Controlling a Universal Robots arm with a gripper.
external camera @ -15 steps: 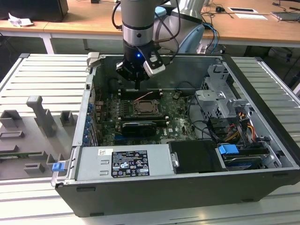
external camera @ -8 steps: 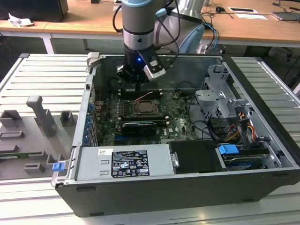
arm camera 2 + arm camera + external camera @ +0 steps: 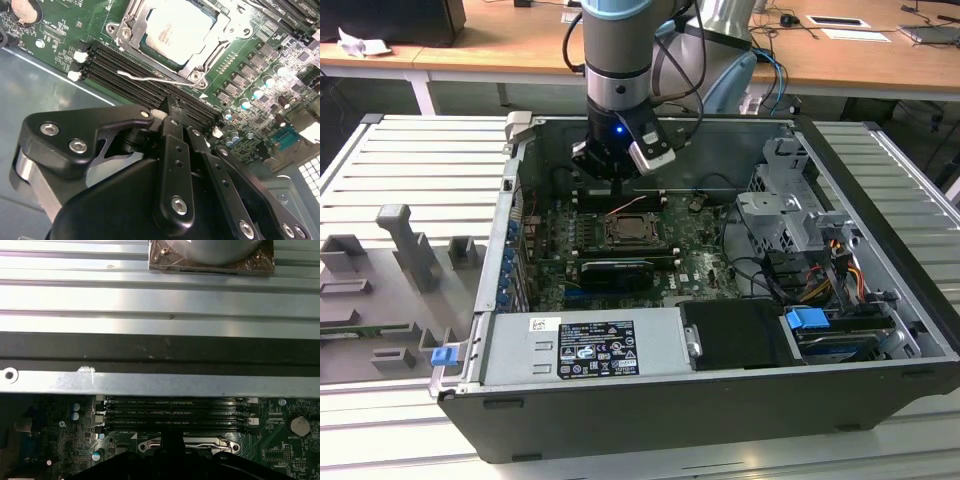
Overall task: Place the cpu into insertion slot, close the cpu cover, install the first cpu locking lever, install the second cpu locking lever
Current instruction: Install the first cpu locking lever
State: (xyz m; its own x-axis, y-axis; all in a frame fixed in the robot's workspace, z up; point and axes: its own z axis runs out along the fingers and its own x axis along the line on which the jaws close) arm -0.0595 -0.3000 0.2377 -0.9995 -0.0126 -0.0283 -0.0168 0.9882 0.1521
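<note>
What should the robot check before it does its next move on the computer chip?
1. Chip sitting in its socket: ok.
2. Cover frame down around the chip: ok, it looks closed.
3. Wire lever locked down: no; it sticks out from the socket.
4. Gripper near the lever: ok, it hangs over the memory slots.
5. Gripper empty: ok.
</note>
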